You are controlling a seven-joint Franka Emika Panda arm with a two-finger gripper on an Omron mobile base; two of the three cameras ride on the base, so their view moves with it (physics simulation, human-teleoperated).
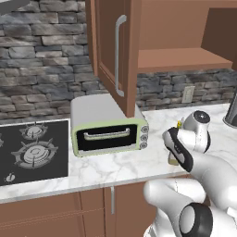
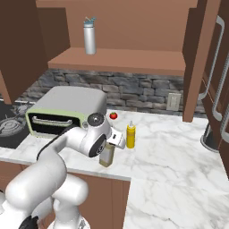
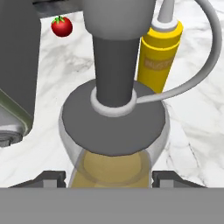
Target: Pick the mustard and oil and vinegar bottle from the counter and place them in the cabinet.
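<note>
The oil and vinegar bottle (image 3: 113, 168), clear glass with olive-yellow liquid and a dark grey pourer top, stands upright near the front edge of the white marble counter (image 2: 170, 147). My gripper (image 3: 111, 177) reaches down over it, and its two fingertips press against the glass on either side. In the right base view the same bottle (image 2: 106, 157) sits under the gripper (image 2: 108, 150). The yellow mustard (image 2: 130, 135) stands upright just behind and to the right of it, untouched; its body (image 3: 159, 57) is close behind the pourer. The cabinet (image 2: 116, 60) hangs above with its door (image 1: 113, 51) open.
A green-fronted toaster oven (image 2: 62, 112) stands left of the bottles. A small tomato (image 2: 113, 115) lies behind them by the wall. On the cabinet shelf stands a silver water bottle (image 2: 90, 38). A black stove (image 1: 32, 148) lies far left and a dark vessel (image 2: 210, 134) far right.
</note>
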